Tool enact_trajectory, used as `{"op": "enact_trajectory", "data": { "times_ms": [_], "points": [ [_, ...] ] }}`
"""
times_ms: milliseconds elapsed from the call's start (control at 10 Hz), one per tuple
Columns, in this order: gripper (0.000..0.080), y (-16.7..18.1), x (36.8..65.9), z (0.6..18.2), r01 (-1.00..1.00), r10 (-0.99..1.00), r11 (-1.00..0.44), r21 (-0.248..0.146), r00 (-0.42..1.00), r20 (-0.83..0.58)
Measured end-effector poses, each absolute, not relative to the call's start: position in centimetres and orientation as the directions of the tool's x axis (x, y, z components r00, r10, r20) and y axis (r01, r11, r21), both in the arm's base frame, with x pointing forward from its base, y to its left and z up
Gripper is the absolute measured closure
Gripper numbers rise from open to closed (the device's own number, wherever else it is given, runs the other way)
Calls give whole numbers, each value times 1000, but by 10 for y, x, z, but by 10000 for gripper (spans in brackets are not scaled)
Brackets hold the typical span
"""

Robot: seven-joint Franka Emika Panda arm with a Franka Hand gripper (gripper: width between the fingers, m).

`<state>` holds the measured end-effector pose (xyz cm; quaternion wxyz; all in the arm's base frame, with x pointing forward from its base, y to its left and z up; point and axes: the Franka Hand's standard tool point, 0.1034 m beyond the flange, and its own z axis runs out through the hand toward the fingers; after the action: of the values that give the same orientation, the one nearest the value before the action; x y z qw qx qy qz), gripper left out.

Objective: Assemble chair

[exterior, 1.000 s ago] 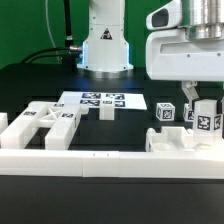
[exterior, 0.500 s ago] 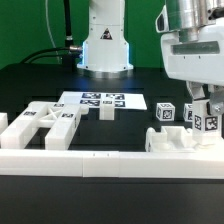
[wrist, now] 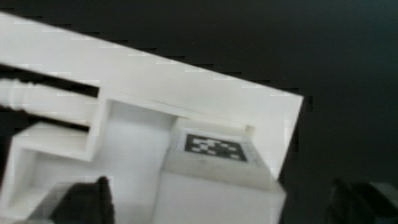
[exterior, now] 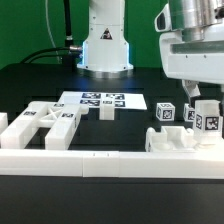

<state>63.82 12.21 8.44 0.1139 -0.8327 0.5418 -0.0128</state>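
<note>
**Claw open astride a leg on the slab**

The claw (exterior: pixel 204 108) stands with its jaws apart. It straddles a tagged leg (exterior: pixel 207 122) without clamping it: in the wrist view, a dark gap separates one finger (wrist: pixel 368 205) from the leg. The leg stands upright on a white slab (exterior: pixel 172 141), near the rail-side edge of the worktop (exterior: pixel 30 85), at the exterior view's right. Two small tagged cubes stand just beside the slab, toward the worktop's middle. Further out lie a small block (exterior: pixel 107 112) and the marker board (exterior: pixel 100 99). Cut-out frames (exterior: pixel 45 122) rest against the rail (exterior: pixel 100 160) near the corner at the exterior view's left.

The step in hand appears to be fitting legs to the slab. Whether this leg is fully home cannot be told. The next move calls for a turn of the open claw back around the leg without nudging it, then a fresh grip on the same leg.
</note>
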Motion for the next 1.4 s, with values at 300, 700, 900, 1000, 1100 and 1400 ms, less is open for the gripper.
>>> {"op": "enact_trajectory", "data": {
  "times_ms": [300,700,900,1000,1100,1400],
  "points": [
    [152,120,638,84,-798,-809,-561,-219,585,-59],
    [150,113,633,81,-398,-405,-909,-124,914,38],
    [150,117,632,82,-237,-244,-967,-98,968,63],
    [150,120,632,82,-186,-192,-978,-96,979,67],
    [150,122,632,82,-117,-124,-989,-92,990,73],
    [173,118,632,81,87,80,-993,-76,993,90]
  ]
}}
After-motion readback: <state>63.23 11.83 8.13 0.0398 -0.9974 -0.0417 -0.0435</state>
